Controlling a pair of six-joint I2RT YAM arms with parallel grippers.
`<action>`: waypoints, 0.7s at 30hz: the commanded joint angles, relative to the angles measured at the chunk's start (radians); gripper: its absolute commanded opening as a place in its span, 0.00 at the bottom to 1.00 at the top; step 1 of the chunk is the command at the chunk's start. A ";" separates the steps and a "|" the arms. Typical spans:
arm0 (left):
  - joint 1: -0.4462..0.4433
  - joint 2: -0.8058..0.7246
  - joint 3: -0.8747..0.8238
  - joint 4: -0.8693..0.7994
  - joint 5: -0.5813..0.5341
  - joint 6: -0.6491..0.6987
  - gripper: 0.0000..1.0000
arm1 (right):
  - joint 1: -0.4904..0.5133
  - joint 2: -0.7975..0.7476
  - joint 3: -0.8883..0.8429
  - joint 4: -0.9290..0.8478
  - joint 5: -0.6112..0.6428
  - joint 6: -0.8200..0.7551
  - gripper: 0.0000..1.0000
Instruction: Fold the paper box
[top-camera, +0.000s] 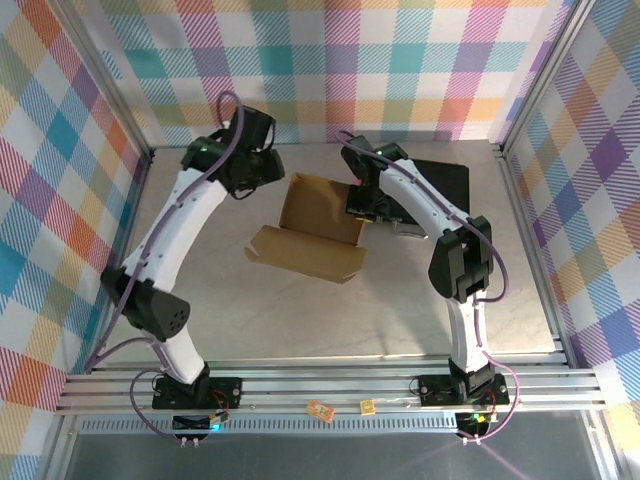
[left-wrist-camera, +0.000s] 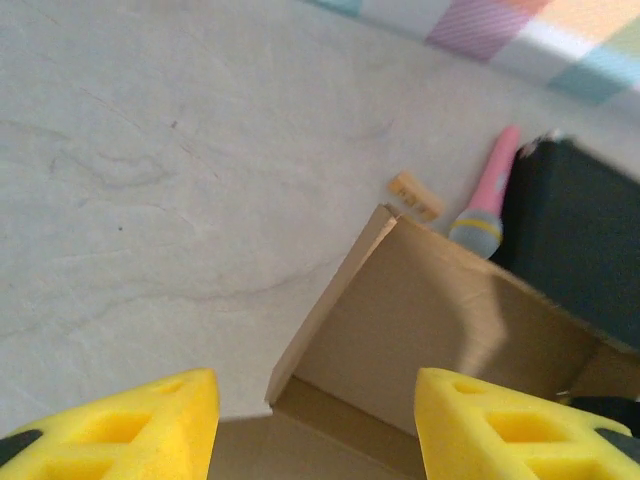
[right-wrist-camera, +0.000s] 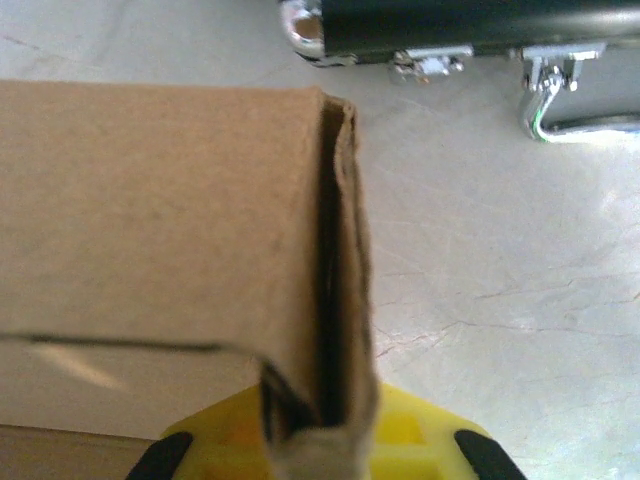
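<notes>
While the paper box (top-camera: 318, 225) sits in the middle of the table (top-camera: 300, 320), both arms reach over it. It is brown cardboard, with some walls standing up and one flap sticking out at its near left corner. The right gripper (right-wrist-camera: 320, 430) is at the right wall of the box. Its yellow fingers (right-wrist-camera: 410, 438) are squeezed tight on the top edge of that wall, where the cardboard is doubled over, so the wall is pinched between them. The left gripper (left-wrist-camera: 315, 392) hangs above the far left corner of the box. Its two yellow fingers (left-wrist-camera: 150, 420) are spread wide, with nothing between them, and they touch nothing. Below them are the inside of the box and one thin wall. A black case (top-camera: 440, 180) with shiny metal clasps lies close to the box on the right. A pink and grey stick (left-wrist-camera: 487, 195) and a small tan scrap (left-wrist-camera: 415, 195) lie on the table just past the box, next to the case
</notes>
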 joint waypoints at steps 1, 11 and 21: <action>0.013 -0.086 -0.008 -0.095 -0.052 -0.144 0.55 | -0.019 -0.058 -0.043 0.010 -0.035 0.128 0.00; -0.032 -0.236 -0.151 -0.306 0.100 -0.435 0.74 | -0.019 -0.095 -0.145 0.053 -0.080 0.360 0.00; -0.112 -0.217 -0.317 -0.177 0.186 -0.585 0.76 | -0.018 -0.108 -0.232 0.105 -0.138 0.427 0.00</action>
